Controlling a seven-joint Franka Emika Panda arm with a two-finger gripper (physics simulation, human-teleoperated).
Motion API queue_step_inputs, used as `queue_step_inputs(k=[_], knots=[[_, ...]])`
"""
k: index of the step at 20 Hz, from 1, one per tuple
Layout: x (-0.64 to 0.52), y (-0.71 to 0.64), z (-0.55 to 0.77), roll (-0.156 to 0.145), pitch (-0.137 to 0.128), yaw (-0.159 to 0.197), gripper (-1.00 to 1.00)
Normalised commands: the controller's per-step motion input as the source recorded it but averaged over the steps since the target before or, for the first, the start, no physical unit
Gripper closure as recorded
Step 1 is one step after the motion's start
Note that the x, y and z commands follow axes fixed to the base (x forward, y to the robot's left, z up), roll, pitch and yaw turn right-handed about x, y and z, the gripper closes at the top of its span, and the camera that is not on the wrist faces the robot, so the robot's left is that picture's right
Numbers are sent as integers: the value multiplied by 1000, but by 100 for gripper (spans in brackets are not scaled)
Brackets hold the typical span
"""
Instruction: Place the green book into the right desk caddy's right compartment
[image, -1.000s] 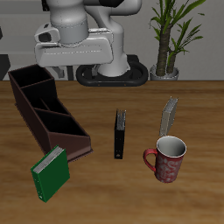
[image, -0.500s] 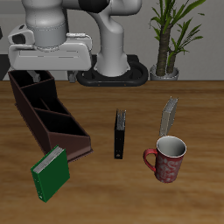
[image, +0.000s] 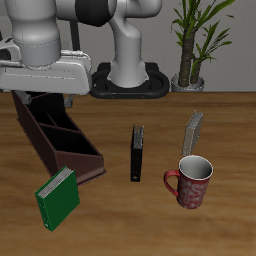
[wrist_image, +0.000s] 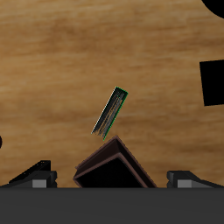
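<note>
Hovering over right desk caddy (image: 55, 135), claw (wrist_image: 112, 179) spread wide, holding nothing, green book (image: 58, 197) on table

Grainy wooden table (image: 110, 215), matt green book (image: 58, 197), glossy speckled red mug (image: 193, 181).

The arm (image: 130, 45) rises from its base at the table's back and bends forward, carrying the wide grey wrist block high above the table. The gripper (image: 45, 100) hangs beneath it, mostly hidden; the wrist view shows two dark fingers set wide apart, tips in view
</note>
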Motion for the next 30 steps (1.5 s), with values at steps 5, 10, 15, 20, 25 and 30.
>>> queue_step_inputs(k=[5, 10, 15, 20, 25, 30], knots=[[224, -50, -85, -20, -5, -18, -100], [209, 75, -202, -27, -4, -33, -100], [75, 47, -215, -7, -34, -62, -100], [85, -150, -358, -36, -22, -82, -100], [34, 1, -289, 12, -21, -34, -100], [13, -29, -354, -14, -29, -55, -100]])
